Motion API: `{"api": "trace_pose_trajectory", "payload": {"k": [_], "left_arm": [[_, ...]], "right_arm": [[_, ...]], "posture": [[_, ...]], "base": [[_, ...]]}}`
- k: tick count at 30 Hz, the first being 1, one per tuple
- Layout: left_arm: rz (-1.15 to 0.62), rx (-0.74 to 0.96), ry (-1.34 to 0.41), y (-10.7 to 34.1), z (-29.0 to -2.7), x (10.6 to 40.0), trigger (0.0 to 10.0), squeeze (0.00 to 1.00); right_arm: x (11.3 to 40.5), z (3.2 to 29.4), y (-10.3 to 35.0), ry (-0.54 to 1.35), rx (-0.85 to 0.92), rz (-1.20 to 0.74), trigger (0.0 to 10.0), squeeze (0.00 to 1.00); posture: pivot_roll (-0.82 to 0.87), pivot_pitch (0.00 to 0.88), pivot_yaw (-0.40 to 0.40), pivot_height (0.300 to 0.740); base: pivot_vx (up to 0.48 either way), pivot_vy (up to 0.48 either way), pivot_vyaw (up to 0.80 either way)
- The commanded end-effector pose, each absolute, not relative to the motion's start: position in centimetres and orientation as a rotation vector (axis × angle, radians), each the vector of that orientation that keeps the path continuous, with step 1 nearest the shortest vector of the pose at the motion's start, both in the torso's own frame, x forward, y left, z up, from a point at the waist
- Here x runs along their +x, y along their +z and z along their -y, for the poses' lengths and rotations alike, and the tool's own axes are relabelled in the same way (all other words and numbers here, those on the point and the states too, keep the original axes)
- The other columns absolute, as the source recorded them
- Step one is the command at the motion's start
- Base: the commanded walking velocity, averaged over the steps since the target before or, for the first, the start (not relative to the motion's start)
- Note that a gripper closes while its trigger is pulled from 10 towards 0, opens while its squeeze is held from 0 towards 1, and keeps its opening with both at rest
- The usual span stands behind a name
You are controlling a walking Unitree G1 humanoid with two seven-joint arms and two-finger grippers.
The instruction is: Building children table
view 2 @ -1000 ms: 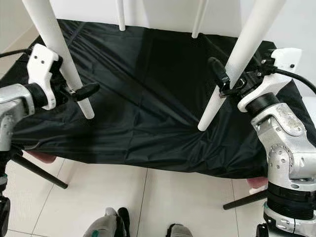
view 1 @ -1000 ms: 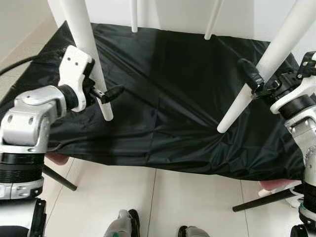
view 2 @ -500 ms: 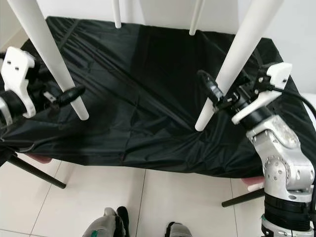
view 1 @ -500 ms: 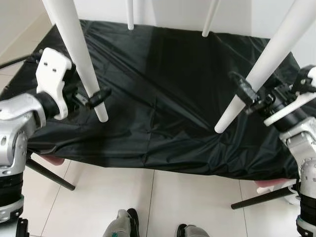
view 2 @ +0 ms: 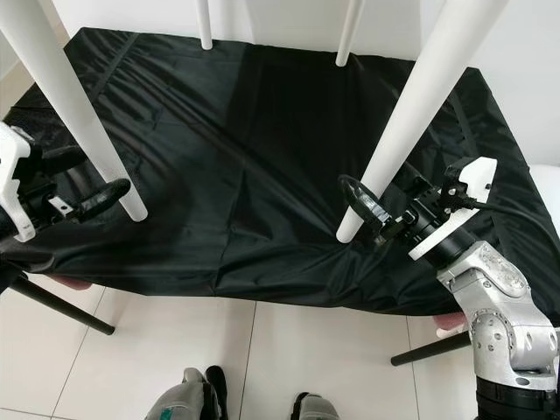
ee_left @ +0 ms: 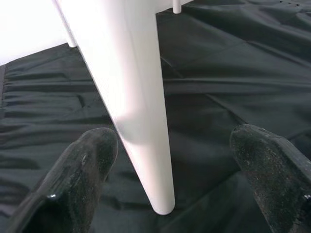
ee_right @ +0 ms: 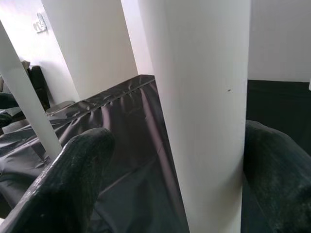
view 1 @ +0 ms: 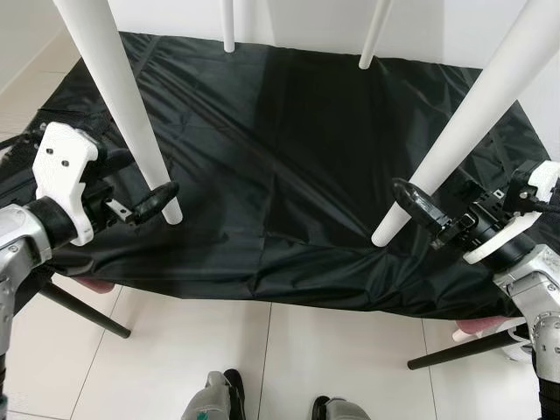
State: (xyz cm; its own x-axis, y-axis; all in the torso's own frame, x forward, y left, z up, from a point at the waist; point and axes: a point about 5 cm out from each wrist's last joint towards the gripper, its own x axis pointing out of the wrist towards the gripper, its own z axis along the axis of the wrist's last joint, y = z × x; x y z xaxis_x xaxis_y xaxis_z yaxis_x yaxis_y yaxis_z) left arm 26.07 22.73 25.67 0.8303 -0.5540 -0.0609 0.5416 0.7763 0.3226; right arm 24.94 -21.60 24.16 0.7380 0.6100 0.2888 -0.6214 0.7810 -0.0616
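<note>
Above the black cloth (view 1: 289, 166) covering the tabletop I see four white table legs, the near left leg (view 1: 122, 96) and near right leg (view 1: 464, 131) slanting down towards me with their tips just over the cloth. My left pincer (ee_left: 165, 174) is spread wide around the left leg's lower end, fingers (ee_left: 82, 170) apart from it on both sides. My right pincer (view 1: 418, 208) sits spread around the right leg near its tip, with the two far legs (view 1: 227, 26) well behind.

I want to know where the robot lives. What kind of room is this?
Probably a room in a home, set up as a work spot: pale floor tiles, a plain white wall, and a black cloth spread over a stand under the white table legs.
</note>
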Motion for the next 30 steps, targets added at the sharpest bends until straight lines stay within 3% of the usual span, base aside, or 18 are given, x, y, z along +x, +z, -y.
{"api": "trace_pose_trajectory", "payload": {"k": [1,10,13,19,30], "left_arm": [[0.038,0.333,-0.679,26.0,-22.8,25.5,10.0,0.0],[0.108,0.307,-0.58,27.7,-24.5,25.2,10.0,0.0],[0.089,0.307,-0.815,27.4,-23.6,23.0,10.0,0.0],[-0.022,0.33,-1.04,25.1,-21.1,22.0,10.0,0.0],[-0.133,0.329,-1.068,21.5,-19.3,23.7,10.0,0.0]], "right_arm": [[24.6,22.0,24.3,0.672,0.047,0.319,10.0,0.0],[24.1,21.9,24.3,0.719,0.098,0.313,10.0,0.0],[23.0,21.2,23.1,0.874,0.097,0.211,10.0,0.0],[21.8,20.0,21.0,1.055,0.052,0.04,10.0,0.0],[22.4,20.7,19.6,1.039,0.023,-0.03,10.0,0.0]], "posture": [[-0.05,0.175,0.006,0.74],[-0.05,0.176,0.014,0.74],[-0.04,0.172,0.013,0.74],[-0.04,0.164,0.006,0.74],[-0.04,0.161,0.015,0.74]], "base": [[0.0,0.0,0.0],[0.0,0.0,0.0],[0.0,0.0,0.0],[0.0,0.0,0.0],[0.0,0.0,0.0]]}}
